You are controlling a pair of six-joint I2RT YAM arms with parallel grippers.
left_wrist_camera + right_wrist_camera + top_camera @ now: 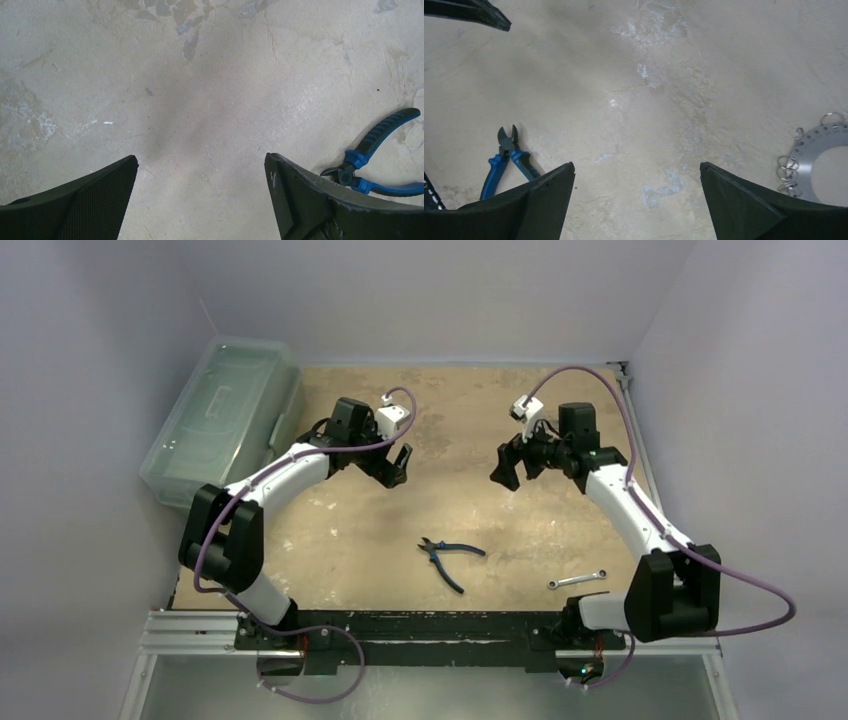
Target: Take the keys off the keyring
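Two black end effectors hang above the worn tan tabletop, facing each other across its middle and well apart. Both are spread wide and hold nothing. The left end effector has its fingers parted. In its wrist view the two textured black fingers frame only bare, scuffed surface and touch nothing. The right end effector is released in the same way, and its wrist view shows an empty gap between its fingers. The keyring shows only in the right wrist view. It is a flat silver ring-shaped plate with small holes round its rim, and it lies on the tabletop at the right edge of the frame, just beyond the right-hand finger. It is cut off by the border. A few small wire loops hang from its outer edge — whether any keys are on them cannot be told from here. In the top view the keyring cannot be made out. A pair of blue-handled cutting pliers lies flat nearer the arm bases, roughly midway between the arms, and shows at the edge of both wrist views. A small silver wrench rests to the right of the pliers, near the right arm's base. A clear plastic lidded bin sits at the far left — apart from everything else.
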